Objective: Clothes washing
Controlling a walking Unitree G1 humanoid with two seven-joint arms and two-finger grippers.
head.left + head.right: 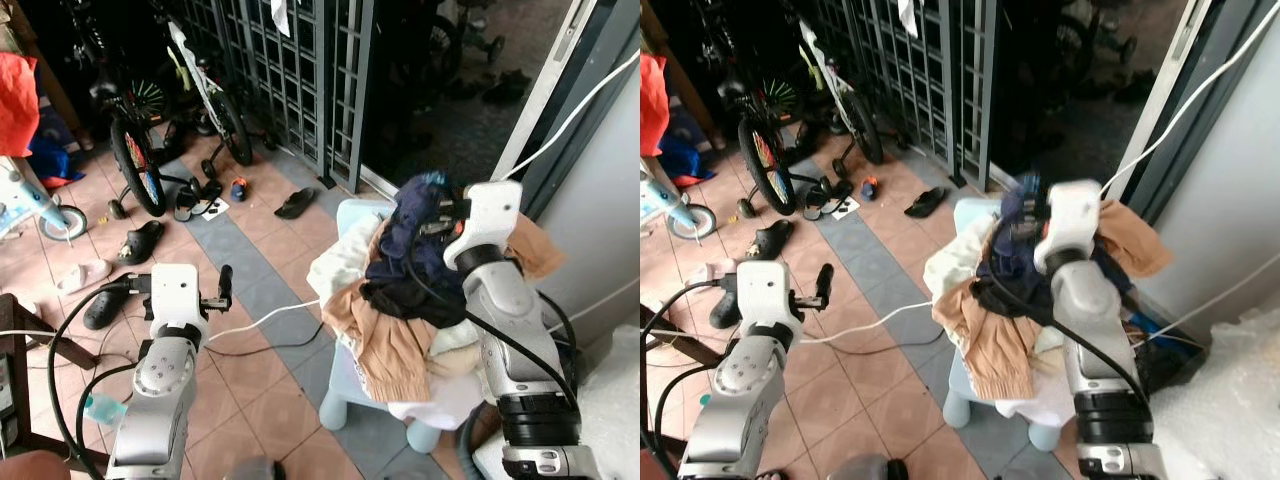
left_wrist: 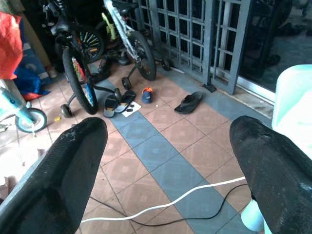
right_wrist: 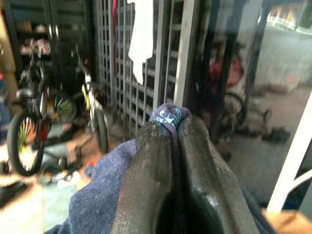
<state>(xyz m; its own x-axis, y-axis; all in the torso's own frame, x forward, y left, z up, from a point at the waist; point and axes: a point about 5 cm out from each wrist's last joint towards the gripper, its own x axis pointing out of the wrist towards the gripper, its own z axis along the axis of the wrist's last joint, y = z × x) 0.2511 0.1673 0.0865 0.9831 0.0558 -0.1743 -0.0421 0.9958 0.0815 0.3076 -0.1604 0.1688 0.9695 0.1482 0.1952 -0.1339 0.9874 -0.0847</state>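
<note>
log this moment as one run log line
right end effector: shut on navy garment | clothes pile: on blue chair | left end effector: open, idle

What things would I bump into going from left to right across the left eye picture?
Red cloth → black-wheeled bicycle → left gripper → black slipper → tan garment → right gripper pinching the dark blue garment on the light blue chair.

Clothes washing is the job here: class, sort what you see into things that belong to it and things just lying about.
Belongs to the job:
- pile of clothes on the stool
- dark blue garment, pinched by the right end effector
- left end effector, open

Just lying about:
- bicycles
- sandals
- white cable
</note>
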